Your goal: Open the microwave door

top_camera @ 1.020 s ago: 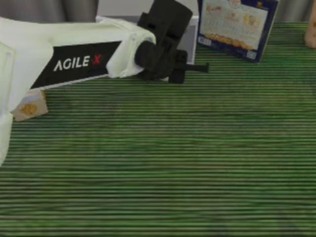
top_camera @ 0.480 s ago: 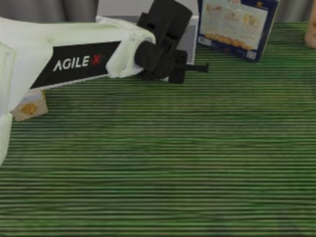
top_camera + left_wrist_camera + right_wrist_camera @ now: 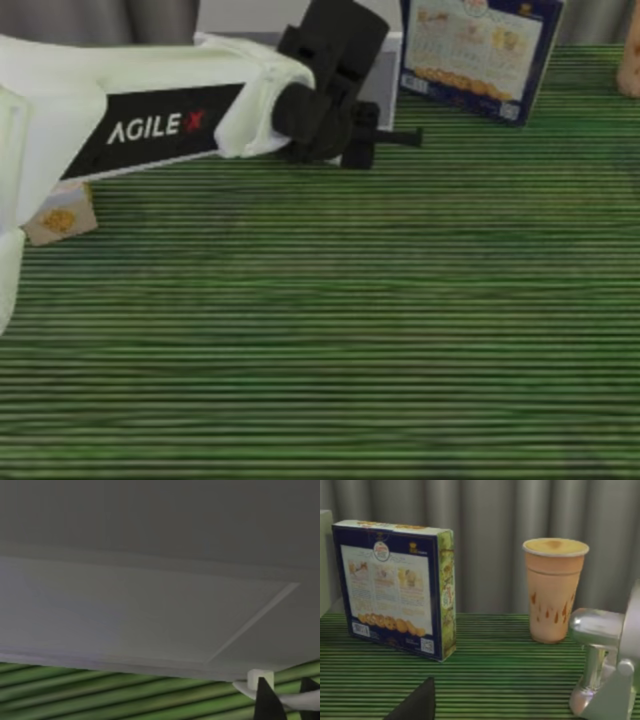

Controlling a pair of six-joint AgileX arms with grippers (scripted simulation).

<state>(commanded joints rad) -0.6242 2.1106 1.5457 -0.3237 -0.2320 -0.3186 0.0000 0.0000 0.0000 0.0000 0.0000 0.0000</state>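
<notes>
Left gripper [image 3: 385, 140]: upper centre of the top view, at the door's [image 3: 150, 615] handle [image 3: 260, 680]; finger spread cannot be told.
Microwave [image 3: 385, 70]: top edge, mostly behind the arm.
Carton [image 3: 480, 50]: upper right.
Right gripper: out of sight.

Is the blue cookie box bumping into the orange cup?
Apart. The right wrist view shows the blue box and the orange cup standing well separated, with bare green table and grey curtain between them.
</notes>
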